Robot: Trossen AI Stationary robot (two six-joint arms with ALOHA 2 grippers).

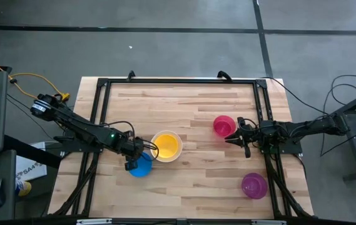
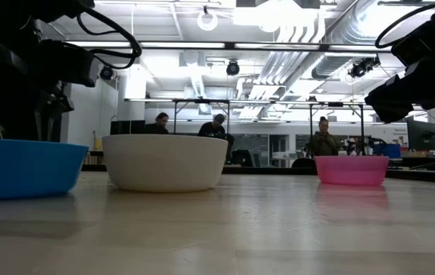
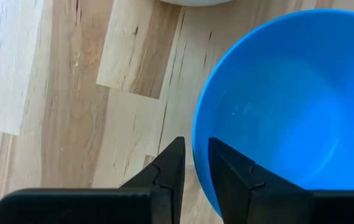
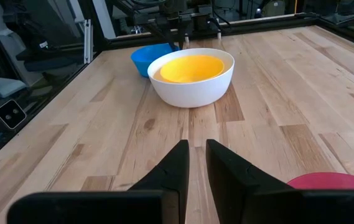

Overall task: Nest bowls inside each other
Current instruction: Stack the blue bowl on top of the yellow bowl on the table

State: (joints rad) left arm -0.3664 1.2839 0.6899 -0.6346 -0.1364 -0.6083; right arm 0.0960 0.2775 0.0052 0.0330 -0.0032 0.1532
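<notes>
The blue bowl (image 1: 142, 166) (image 3: 282, 106) stands on the table left of centre. My left gripper (image 1: 131, 164) (image 3: 196, 155) points down at the bowl's left rim (image 3: 195, 149), open: one finger stands inside the bowl, the other outside, with a strip of wood showing between the outer finger and the rim. The yellow bowl (image 1: 167, 146) (image 4: 192, 67) sits inside the white bowl (image 1: 153, 139) (image 4: 192, 87), just right of the blue one. The pink-red bowl (image 1: 223, 124) (image 2: 351, 169) stands beside my right gripper (image 1: 229, 139) (image 4: 198, 146), which is level, narrowly open and empty. The purple bowl (image 1: 254, 185) rests near the front right.
A black frame (image 1: 102, 84) runs along the table's far, left and right sides. Bare wood lies between the white bowl and the pink-red bowl and along the table's near edge. People sit in the room far behind the table (image 2: 217, 126).
</notes>
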